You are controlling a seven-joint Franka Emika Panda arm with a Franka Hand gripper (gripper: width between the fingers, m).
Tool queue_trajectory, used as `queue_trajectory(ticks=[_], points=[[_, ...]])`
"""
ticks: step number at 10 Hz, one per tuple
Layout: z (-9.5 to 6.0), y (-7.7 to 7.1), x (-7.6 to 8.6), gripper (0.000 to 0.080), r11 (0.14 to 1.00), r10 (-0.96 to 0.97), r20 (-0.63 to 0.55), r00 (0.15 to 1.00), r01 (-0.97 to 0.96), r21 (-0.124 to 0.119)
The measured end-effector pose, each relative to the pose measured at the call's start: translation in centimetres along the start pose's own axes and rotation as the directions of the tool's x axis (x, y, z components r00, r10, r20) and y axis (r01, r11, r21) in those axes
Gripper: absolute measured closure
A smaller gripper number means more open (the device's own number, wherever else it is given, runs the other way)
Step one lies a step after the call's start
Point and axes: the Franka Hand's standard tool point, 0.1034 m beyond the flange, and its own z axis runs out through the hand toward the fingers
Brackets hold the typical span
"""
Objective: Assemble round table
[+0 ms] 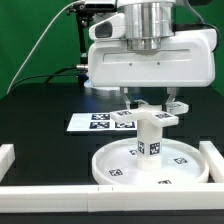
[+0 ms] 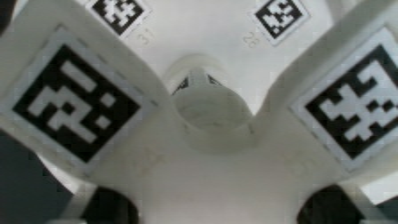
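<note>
The round disc (image 1: 120, 165) lies rim up on the table with tags on its face. The cylinder leg (image 1: 150, 143) stands upright at its middle. The cross-shaped foot piece (image 1: 157, 118) sits on top of the leg. My gripper (image 1: 155, 108) hangs straight above and is shut on the foot piece, one finger at each side. In the wrist view the foot piece (image 2: 214, 150) fills the frame, with two tagged arms spread apart. My gripper (image 2: 228, 212) has its dark fingertips (image 2: 107, 207) at either side of the piece. The leg is visible there.
The marker board (image 1: 98, 123) lies flat behind the disc toward the exterior view's left. Long white border walls run along the front (image 1: 90, 201), the left (image 1: 6, 156) and the right (image 1: 214, 160). A green backdrop stands at the back.
</note>
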Motion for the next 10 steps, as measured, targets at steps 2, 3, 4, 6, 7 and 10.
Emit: queue_trajectory(ticks=[2,3,4,6,7,10], points=[[0.0,0.1,0.0,0.0357,0.979,0.205,0.007,0.979,-0.205,0.003],[0.0,0.1,0.0,0.0357,0.967,0.253,0.008,0.967,-0.253,0.004],[0.0,0.1,0.0,0.0357,0.956,0.294,0.002,0.956,-0.294,0.004],[0.1,0.1,-0.1,0.0199,0.965,0.261,-0.004,0.965,-0.261,0.006],[0.1,0.1,-0.1,0.0199,0.967,0.256,-0.002,0.967,-0.256,0.005],[-1.2,-0.7,-0.1,0.0152,0.995,0.102,0.023,0.995,-0.102,0.012]])
